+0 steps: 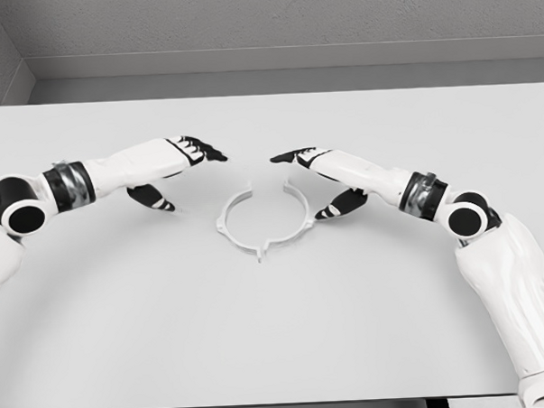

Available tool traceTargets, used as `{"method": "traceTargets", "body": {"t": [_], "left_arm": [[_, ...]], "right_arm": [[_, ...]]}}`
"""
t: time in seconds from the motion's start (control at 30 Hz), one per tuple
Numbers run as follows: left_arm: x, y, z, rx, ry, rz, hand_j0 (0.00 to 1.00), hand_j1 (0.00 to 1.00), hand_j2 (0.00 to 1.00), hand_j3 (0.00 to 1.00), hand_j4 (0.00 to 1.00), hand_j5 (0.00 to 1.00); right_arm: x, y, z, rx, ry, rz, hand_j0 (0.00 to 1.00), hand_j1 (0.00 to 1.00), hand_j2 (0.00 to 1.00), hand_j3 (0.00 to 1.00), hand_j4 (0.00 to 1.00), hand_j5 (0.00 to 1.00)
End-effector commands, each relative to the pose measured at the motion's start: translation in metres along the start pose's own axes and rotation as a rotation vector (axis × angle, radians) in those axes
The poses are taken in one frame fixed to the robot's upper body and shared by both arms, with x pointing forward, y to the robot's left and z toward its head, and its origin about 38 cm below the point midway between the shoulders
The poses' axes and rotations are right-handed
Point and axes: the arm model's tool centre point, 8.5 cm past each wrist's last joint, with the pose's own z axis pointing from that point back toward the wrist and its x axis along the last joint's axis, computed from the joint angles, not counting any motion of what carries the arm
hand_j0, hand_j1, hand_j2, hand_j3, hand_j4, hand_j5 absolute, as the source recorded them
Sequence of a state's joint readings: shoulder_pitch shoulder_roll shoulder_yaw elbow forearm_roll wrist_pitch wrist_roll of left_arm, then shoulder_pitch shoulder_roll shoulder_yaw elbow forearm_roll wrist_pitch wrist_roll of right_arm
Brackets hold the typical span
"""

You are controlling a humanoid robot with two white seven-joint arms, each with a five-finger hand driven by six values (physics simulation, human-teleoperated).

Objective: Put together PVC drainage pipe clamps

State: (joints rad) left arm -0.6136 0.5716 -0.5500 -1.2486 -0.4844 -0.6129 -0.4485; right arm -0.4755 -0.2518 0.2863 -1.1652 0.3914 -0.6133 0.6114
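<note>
The pipe clamp [264, 221] lies flat on the white counter [278, 339], roughly in the middle and a little toward the near side of the two hands. It reads as two curved white halves forming an almost closed ring: a small gap shows at the far side, and a pair of little tabs meets at the near side, where the halves seem joined or at least touching. Whether they are locked together there is too fine to tell.

The left hand [176, 167] comes in from the left and hovers over the counter with its fingers [207, 153] stretched out and relaxed, holding nothing; its thumb hangs lower, near the surface. The right hand [321, 179] mirrors it from the right, fingers also extended toward the centre and empty, thumb pointing down close beside the right half of the ring.

The relation that matters: the clamp sits between and just nearward of both sets of fingertips, which point at each other above the ring's far gap. The right hand looks the nearer one, its thumb just beside the right arc, while the left thumb stands clearly apart from the left arc. Closing the far gap would likely call for both hands to drop and press the halves inward from left and right.
</note>
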Motion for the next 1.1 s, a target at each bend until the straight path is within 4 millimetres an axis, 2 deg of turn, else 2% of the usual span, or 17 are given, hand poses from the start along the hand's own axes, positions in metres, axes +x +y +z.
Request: {"method": "traceTargets", "body": {"t": [0.0,0.07,0.17,0.27,0.37,0.57,0.83,1.07], "left_arm": [[-0.01,0.005,0.015,0.004,0.033,-0.004,1.0,1.0,1.0,1.0,1.0,1.0],[-0.009,0.004,0.014,0.002,0.031,-0.002,1.0,1.0,1.0,1.0,1.0,1.0],[-0.008,0.002,0.012,-0.002,0.026,-0.001,1.0,1.0,1.0,1.0,1.0,1.0],[-0.007,-0.001,0.012,-0.007,0.024,0.003,1.0,1.0,1.0,1.0,1.0,1.0],[-0.008,0.001,0.012,-0.001,0.025,0.002,1.0,1.0,1.0,1.0,1.0,1.0],[-0.006,0.003,0.01,0.001,0.02,-0.003,1.0,1.0,1.0,1.0,1.0,1.0],[-0.003,0.0,0.006,-0.002,0.009,0.001,1.0,1.0,1.0,1.0,1.0,1.0],[-0.002,0.0,0.006,-0.001,0.007,-0.001,1.0,1.0,1.0,1.0,1.0,1.0]], "right_arm": [[-0.001,0.0,0.001,-0.004,0.002,-0.009,1.0,1.0,1.0,1.0,1.0,1.0],[0.0,-0.002,0.0,-0.008,-0.002,-0.007,1.0,1.0,1.0,1.0,1.0,1.0],[0.001,-0.021,-0.005,-0.023,-0.006,0.019,1.0,1.0,1.0,1.0,1.0,1.0],[-0.016,-0.033,-0.017,-0.021,0.033,-0.022,1.0,1.0,1.0,1.0,1.0,1.0],[-0.025,-0.027,-0.031,0.005,0.063,-0.058,1.0,1.0,1.0,1.0,1.0,1.0],[-0.037,-0.016,-0.026,0.024,0.096,-0.093,1.0,1.0,1.0,1.0,1.0,1.0],[-0.03,-0.013,-0.037,0.028,0.073,-0.097,1.0,1.0,1.0,1.0,1.0,1.0],[-0.023,-0.021,-0.044,0.017,0.055,-0.086,1.0,1.0,1.0,1.0,1.0,1.0]]}}
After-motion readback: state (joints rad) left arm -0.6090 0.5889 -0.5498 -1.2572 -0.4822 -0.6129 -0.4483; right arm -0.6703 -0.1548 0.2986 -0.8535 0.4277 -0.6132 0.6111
